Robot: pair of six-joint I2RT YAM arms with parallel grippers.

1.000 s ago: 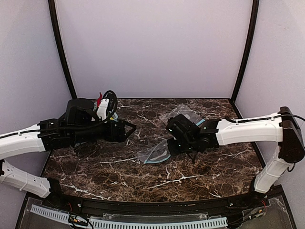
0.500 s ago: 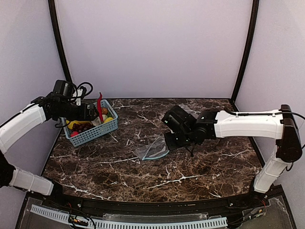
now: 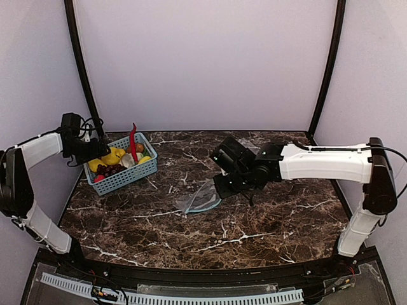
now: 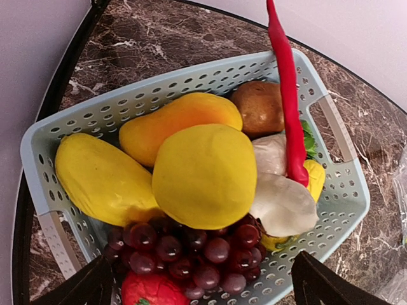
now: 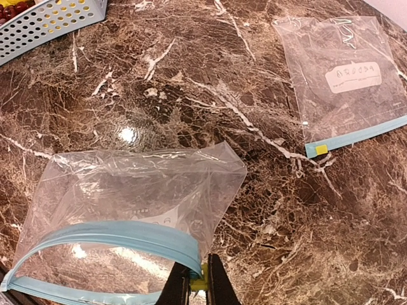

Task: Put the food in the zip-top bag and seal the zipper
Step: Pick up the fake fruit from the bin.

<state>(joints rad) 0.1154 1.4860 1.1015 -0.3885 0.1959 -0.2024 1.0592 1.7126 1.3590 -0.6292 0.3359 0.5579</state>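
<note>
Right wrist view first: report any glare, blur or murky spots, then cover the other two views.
Right wrist: one white glare spot on the table, faint sheen on the bag, otherwise sharp. Left wrist: even light, lemon crisp. Top external: bag hard to see against dark marble.

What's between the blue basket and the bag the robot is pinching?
Nothing: only bare marble table lies between the basket and the bag, as the top view shows.

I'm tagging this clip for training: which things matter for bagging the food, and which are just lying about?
Job: two lemons in the basket; open zip-top bag; its teal zipper, pinched by the right gripper.
Lying about: second bag, red chili, grapes.
</note>
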